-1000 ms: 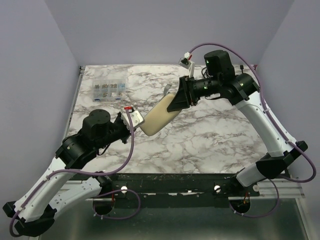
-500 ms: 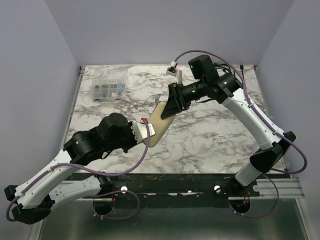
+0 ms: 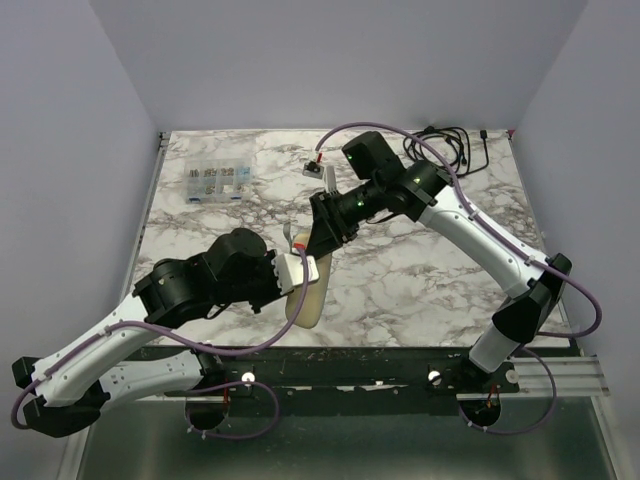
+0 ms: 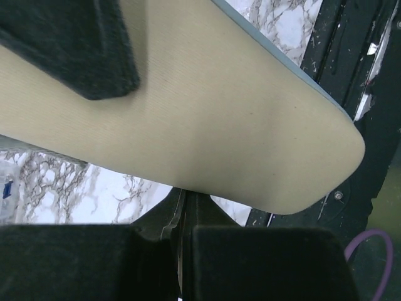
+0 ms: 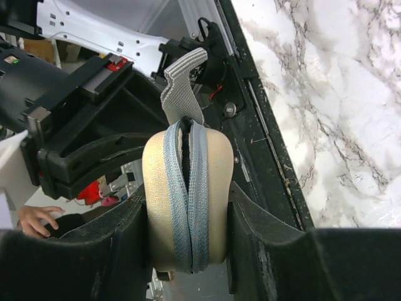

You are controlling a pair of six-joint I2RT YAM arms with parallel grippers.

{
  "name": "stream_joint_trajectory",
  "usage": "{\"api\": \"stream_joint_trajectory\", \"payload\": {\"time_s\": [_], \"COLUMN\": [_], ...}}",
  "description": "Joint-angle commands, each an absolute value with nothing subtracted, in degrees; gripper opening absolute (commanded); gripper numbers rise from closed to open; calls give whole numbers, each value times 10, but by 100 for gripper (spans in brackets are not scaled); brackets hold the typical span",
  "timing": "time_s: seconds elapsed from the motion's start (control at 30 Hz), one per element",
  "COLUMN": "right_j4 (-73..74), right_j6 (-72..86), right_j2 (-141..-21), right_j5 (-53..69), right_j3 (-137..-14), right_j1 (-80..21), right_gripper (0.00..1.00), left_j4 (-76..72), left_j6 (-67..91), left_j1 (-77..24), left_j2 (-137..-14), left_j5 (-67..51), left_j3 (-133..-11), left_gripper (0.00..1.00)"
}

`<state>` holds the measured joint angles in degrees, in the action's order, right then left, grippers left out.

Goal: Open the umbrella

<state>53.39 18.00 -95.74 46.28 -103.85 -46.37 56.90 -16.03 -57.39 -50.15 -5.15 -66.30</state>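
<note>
**Sleeved umbrella held by the right arm, near and to the right of the compartment box**

The umbrella (image 3: 308, 300), a cream-beige bundle in its sleeve, slants well apart from the clear compartment box (image 3: 213, 182), on the box's near right side. Its rounded end stops short of the near edge of the marble worktop (image 3: 420, 280). The right gripper (image 3: 325, 228) has its fingers (image 5: 257, 238) clamped on the end farther from that edge, one on each flank. The grey zip (image 5: 188, 200) and pull tab (image 5: 180, 84) show between them. The left gripper (image 3: 298, 268), nearer than the box, has its fingers together. Their tips meet the sleeve's long edge by the rounded end, and whether they press on it I cannot tell. A coiled black cable (image 3: 445, 145) lies far to the right of the box.
</note>
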Motion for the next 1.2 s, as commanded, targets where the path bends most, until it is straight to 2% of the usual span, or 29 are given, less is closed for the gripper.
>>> {"api": "stream_joint_trajectory", "payload": {"time_s": [0.0, 0.47, 1.1, 1.13, 1.17], "right_j4": [442, 427, 419, 422, 422], "right_j6": [217, 229, 227, 226, 228], "right_j2": [-961, -936, -900, -896, -890], "right_j5": [518, 532, 509, 485, 460], "right_j3": [-1019, -978, -928, -929, -925], "right_j1": [-500, -500, -500, -500, -500], "right_gripper": [1, 1, 1, 1, 1], "left_j4": [321, 289, 287, 288, 289], "left_j6": [-170, -143, -82, -79, -76], "left_j1": [-583, -582, -582, -582, -582], "left_j2": [-508, -483, -492, -492, -492], "left_j5": [-91, -49, 15, 26, 35], "left_j3": [-704, -667, -679, -679, -678], "left_gripper": [0, 0, 0, 4, 19]}}
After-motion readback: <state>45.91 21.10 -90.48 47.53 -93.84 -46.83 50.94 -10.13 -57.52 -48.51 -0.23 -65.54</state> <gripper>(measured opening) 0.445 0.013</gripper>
